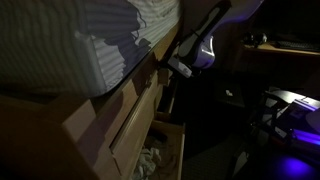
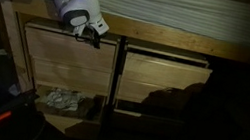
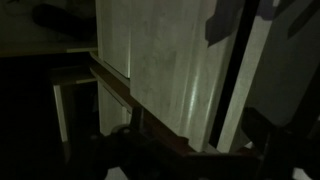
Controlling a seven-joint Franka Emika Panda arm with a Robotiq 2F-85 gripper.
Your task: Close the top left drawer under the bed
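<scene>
Exterior views show pale wooden top left drawer [image 2: 67, 51]; end effector [image 2: 92, 34] at its top edge, grip unclear.

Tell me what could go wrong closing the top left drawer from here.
The claw sits near the top edge of the pale wooden top left drawer; an off-centre push might skew or jam it. The striped bedding hangs just above and could snag. The open bottom drawer holding crumpled cloth juts out below and could be bumped.
</scene>
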